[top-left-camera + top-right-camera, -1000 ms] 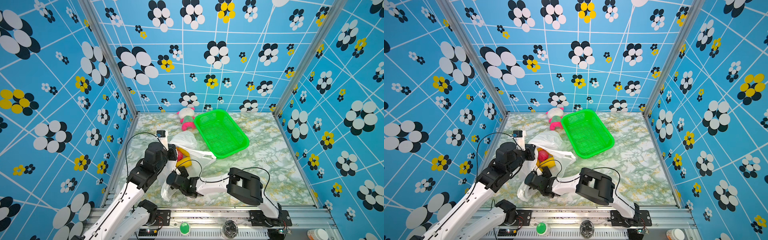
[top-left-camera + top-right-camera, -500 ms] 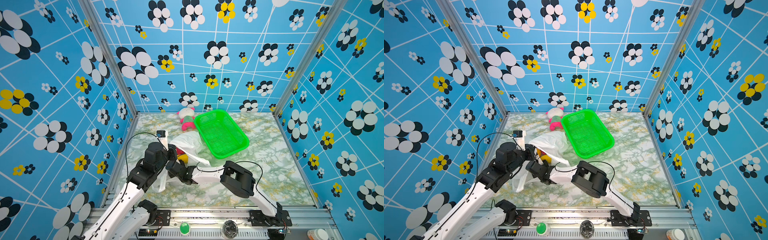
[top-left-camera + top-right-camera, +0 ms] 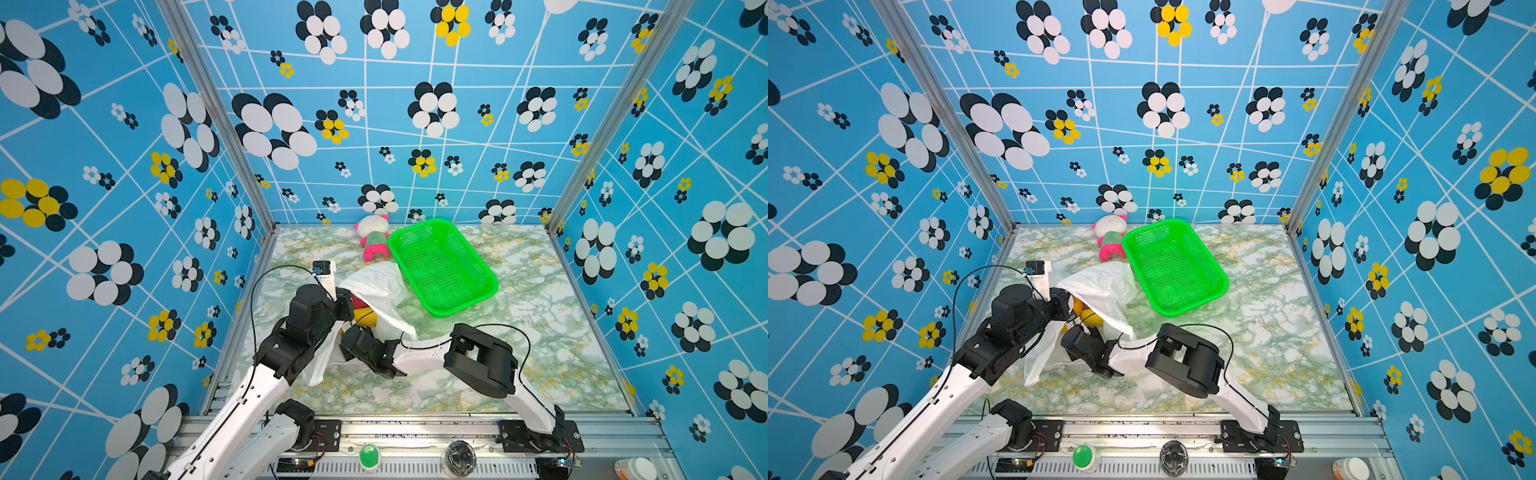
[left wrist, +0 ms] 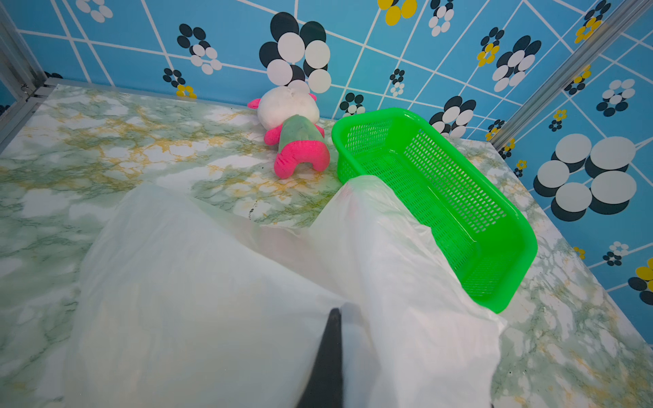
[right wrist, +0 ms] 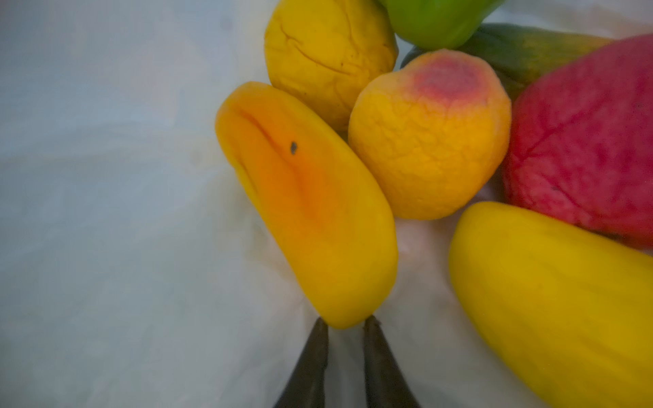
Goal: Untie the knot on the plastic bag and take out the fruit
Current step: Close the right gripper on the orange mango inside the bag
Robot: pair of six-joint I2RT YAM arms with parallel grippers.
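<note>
So, left pincer (image 3: 346, 302): clamped shut on the plastic bag (image 3: 376, 286);
Right pincer (image 5: 345, 323): nearly closed, at orange-yellow fruit's tip, not yet gripping it;
Handling: looked light, smooth, tapered; mid-body hold seemed safer

No text, label, brand or number can be read anywhere. Tiny dark print sits on the white camera mount (image 3: 326, 279) just beside the plastic bag (image 3: 376, 286), too small to make out.
</note>
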